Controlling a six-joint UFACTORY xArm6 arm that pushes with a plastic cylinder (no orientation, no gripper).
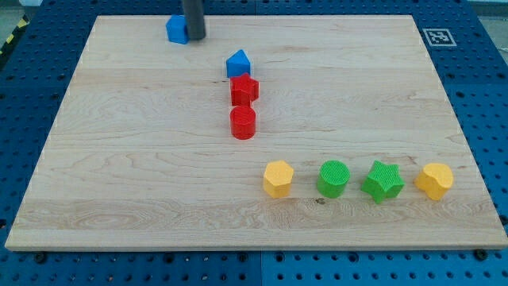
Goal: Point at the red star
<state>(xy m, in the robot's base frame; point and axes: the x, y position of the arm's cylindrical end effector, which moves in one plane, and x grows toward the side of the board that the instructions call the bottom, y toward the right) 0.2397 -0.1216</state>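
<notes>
Board: wooden board (pixel 143 175) on blue pegboard table (pixel 32 48)
Rod: dark, enters at far left – my tip (pixel 194 37) touches right side of blue cube (pixel 177 29); no jaws on it, holds nothing
Near row, left to right: yellow hexagon (pixel 279 178), green cylinder (pixel 334 178), green star (pixel 383 181), yellow block (pixel 435 180)
Centre column: blue triangular block (pixel 238 63) farthest, red star (pixel 244 90) just nearer, touching – red cylinder (pixel 243 122) nearest
Red star vs tip: well apart, star to the right and nearer
Marker: tag (pixel 435 36), far right corner

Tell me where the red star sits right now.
The red star sits above the board's middle, touching the blue block above it, with the red cylinder just below.
</notes>
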